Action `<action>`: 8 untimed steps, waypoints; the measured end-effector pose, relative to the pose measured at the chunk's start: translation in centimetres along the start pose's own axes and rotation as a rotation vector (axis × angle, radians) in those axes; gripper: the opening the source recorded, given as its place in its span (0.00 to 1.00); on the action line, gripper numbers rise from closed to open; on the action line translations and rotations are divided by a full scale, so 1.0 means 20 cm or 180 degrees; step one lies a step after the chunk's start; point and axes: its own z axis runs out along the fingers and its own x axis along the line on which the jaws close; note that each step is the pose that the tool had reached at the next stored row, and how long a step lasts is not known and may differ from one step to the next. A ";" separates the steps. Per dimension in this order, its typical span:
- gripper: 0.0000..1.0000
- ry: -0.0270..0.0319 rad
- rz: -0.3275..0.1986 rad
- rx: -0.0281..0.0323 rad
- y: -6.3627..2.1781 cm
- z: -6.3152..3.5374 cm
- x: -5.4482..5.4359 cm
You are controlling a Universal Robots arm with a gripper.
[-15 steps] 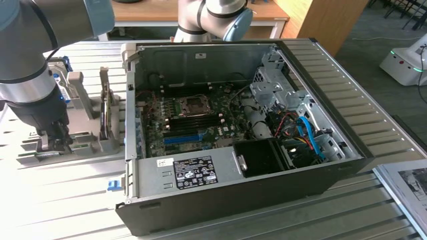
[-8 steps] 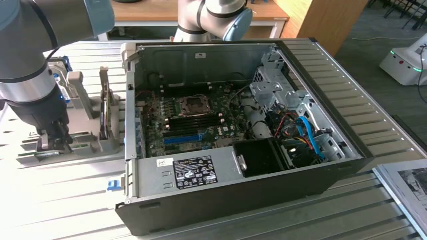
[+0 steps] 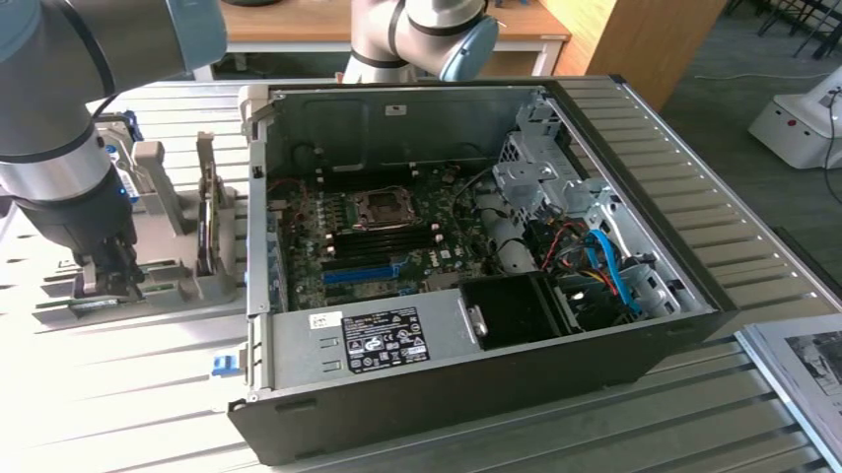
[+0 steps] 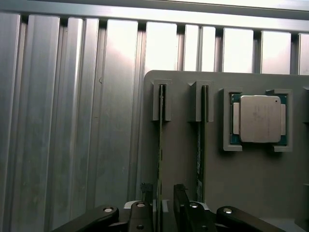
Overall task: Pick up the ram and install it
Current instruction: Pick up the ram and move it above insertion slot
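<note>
Slatted bench [image 3: 118,394] carrying the open computer case [image 3: 526,384]; at the exterior view's left, I have the arm [image 3: 53,148] over the grey holder [image 4: 251,183]. Tool [image 4: 163,193] released, fingers either side of the ram [image 4: 160,140], which stands on edge in its slot, beside a second stick [image 4: 199,145] and the processor [image 4: 259,118].

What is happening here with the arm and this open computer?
The robot arm's tool is down at a grey holder beside the open computer case. Its open fingers straddle one ram stick standing on edge in a slot, not gripped yet. A second stick and a processor chip sit in the same holder.
</note>
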 end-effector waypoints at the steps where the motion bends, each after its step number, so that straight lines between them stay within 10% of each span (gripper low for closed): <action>1: 0.31 0.0000 0.0000 0.0000 0.000 0.001 0.00; 8: 0.31 0.0000 0.0000 0.0000 -0.001 0.003 0.00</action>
